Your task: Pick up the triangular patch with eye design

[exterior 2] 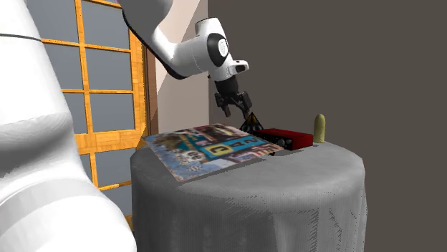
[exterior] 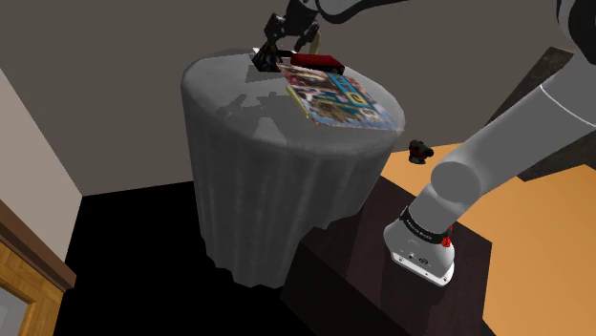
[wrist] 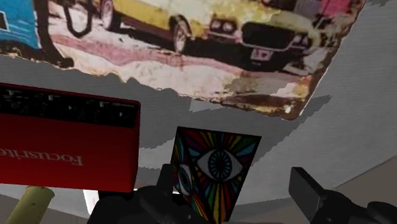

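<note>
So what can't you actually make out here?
- Patch: wrist view, its lower part is cut off by the picture's edge and partly covered by the open gripper, so its full outline is unclear.
- Whether the patch lies flat on the tablecloth: shoulder view, gripper in front; second exterior view, too small.
- Red box: wrist view, one end cut off by the edge.
- Olive cylinder: second exterior view, too small to identify.

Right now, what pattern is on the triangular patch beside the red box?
The dark triangular patch bears an eye amid rainbow rays; wrist view shows it best.
</note>
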